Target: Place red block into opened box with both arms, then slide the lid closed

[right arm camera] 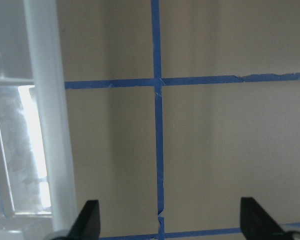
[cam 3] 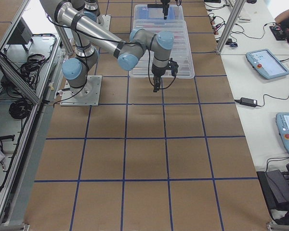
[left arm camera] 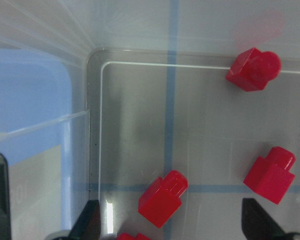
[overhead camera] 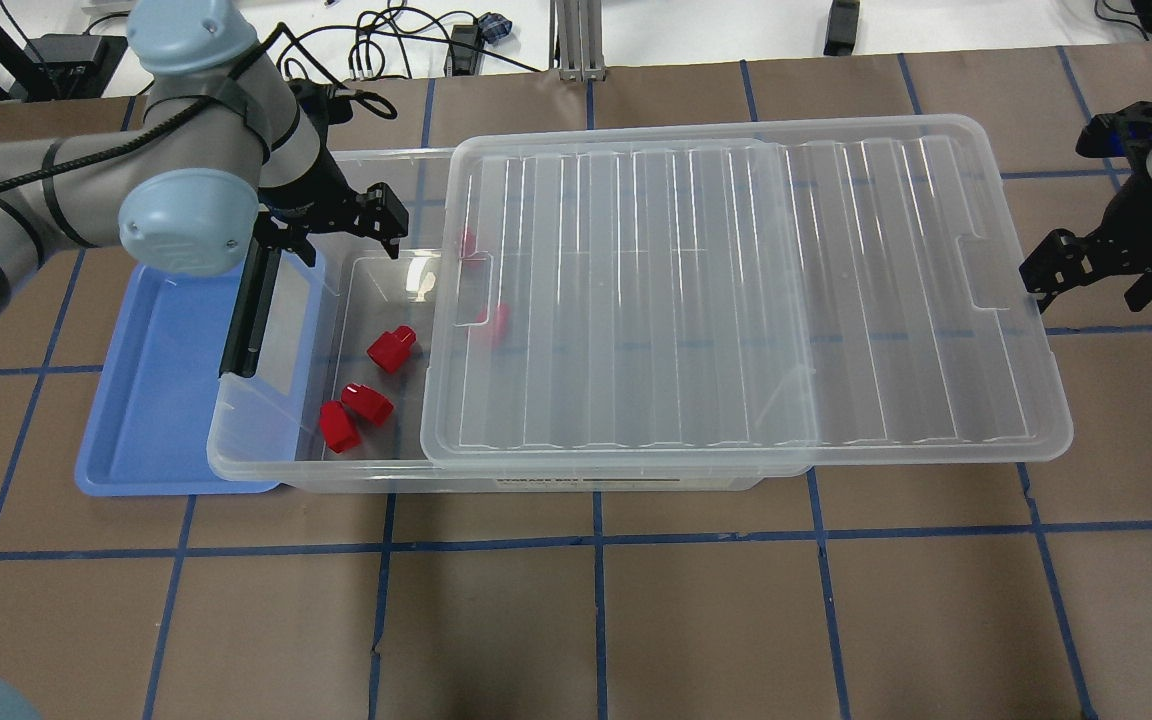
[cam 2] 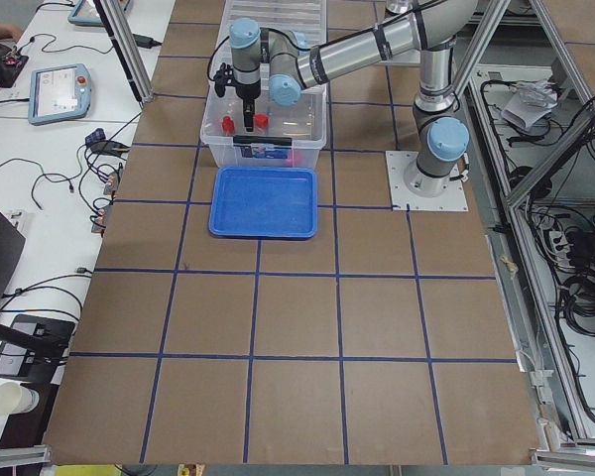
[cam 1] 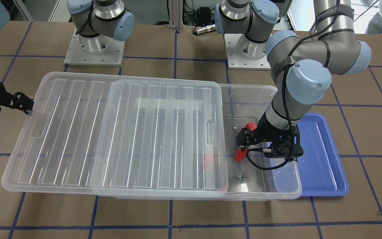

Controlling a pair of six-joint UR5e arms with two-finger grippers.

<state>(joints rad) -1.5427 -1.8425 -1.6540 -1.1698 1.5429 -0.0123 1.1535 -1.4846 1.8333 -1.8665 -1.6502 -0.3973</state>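
- My left tool (overhead camera: 381, 215) hangs over the uncovered end of the box (overhead camera: 316, 478). Its jaws are spread wide and grip nothing.
- The red block (overhead camera: 391, 348) lies on the box floor among other red pieces (overhead camera: 351, 415) of the same kind, so I judge the placing done and the lid step next.
- My right tool (overhead camera: 1086, 272) is also wide open and empty. It waits just off the far short end of the lid (overhead camera: 736, 300), not touching it.
- The lid covers most of the box and overhangs that far end. The next move, as I see it, is to lift my left tool clear of the opening. Then the right tool pushes the lid squarely towards the blue tray (overhead camera: 156, 400).
- The left wrist view proves the gap between my pads is bare.
- The overhead view shows both tools and how far the lid must travel.
- The right wrist view gives only the lid's edge and taped bench (right arm camera: 215, 150).
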